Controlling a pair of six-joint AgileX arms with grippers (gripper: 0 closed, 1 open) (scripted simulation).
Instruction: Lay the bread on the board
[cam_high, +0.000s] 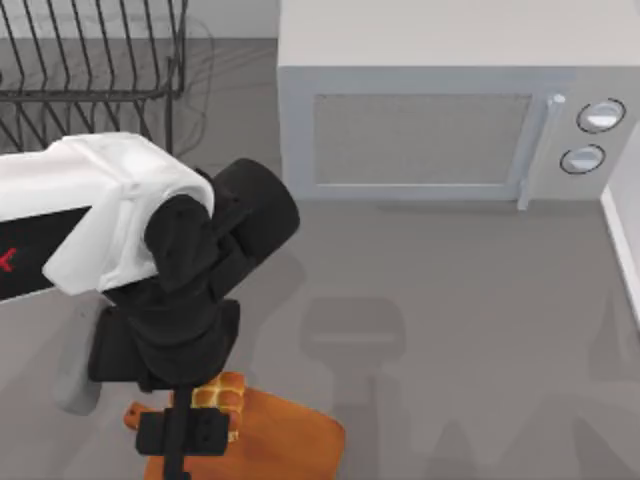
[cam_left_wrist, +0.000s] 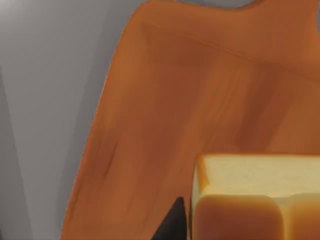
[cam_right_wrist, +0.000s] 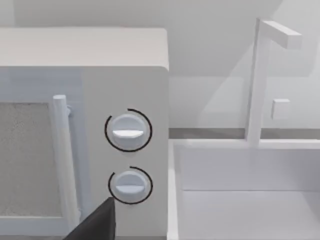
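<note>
From above, the left arm reaches down at the table's (cam_high: 450, 300) front left. Its hand (cam_high: 192, 428) is low over the board (cam_high: 290, 440), and it is pinching the bread (cam_high: 222, 393). The bread sits at the board's left part, right under the arm. I cannot tell if it is touching the board or just above it. A white microwave (cam_high: 440, 110) stands at the back, and a wire rack (cam_high: 90, 60) is at the back left. A bit of red marking shows on the arm, but I cannot read it.

In the left wrist view, the bread (cam_left_wrist: 255, 200) is close up with the board (cam_left_wrist: 190, 100) behind it. One dark finger (cam_left_wrist: 172, 222) is next to the bread.

In the right wrist view, the microwave (cam_right_wrist: 85, 125) with its two knobs (cam_right_wrist: 128, 131) is seen, with a white sink (cam_right_wrist: 240, 190) beside it. A dark tip of the right hand is at the edge; I cannot tell if it is spread or pressed together. This arm looks parked.

What could go wrong: if the hand lets go too high, the bread may bounce or roll off the board's left edge. I see no labels or words to read.
</note>
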